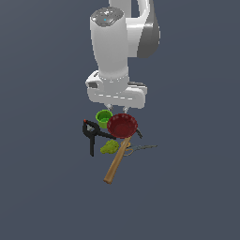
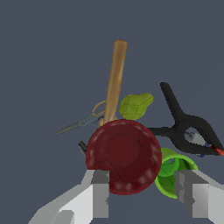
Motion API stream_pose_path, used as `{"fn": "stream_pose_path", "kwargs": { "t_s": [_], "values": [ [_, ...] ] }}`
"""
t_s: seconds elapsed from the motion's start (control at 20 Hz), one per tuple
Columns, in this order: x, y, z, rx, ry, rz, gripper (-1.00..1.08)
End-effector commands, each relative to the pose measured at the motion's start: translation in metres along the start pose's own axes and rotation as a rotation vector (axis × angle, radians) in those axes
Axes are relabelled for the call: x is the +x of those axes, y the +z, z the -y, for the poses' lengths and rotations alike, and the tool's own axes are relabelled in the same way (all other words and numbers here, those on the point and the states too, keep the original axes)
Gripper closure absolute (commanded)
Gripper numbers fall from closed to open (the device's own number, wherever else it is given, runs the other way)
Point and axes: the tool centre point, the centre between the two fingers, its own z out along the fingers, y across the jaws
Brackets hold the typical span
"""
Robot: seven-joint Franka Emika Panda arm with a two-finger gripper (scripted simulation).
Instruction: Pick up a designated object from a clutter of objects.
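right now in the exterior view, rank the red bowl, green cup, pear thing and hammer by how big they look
1. hammer, longest by far
2. red bowl
3. green cup and yellow-green pear: these look about alike, and the bowl hides part of the cup, so I won't rank them.

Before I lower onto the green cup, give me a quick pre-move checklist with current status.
1. Gripper open: ok, fingers spread apart.
2. Nothing held: ok, the jaws grip nothing.
3. Green cup in view and upright: ok, open top faces up.
4. Gripper centred on cup: not ok, the red bowl fills most of the gap between the fingers; the cup sits under one finger.
5. Room around cup: not ok, bowl rim overlaps it and the black clamp lies close.
6. Height above cup: cannot tell.
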Motion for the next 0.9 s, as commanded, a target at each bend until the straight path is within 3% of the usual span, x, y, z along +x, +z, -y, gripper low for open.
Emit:
{"fn": "stream_pose_path", "kwargs": {
  "t_s": [0.0, 0.45, 0.85],
  "values": [
    [-0.008, 0.018, -0.013, 0.014, 0.090, 0.000, -0.20],
    [-0.051, 0.084, -0.070, 0.051, 0.475, -0.004, -0.20],
    [-0.099, 0.126, -0.114, 0.057, 0.784, -0.011, -0.20]
  ]
}}
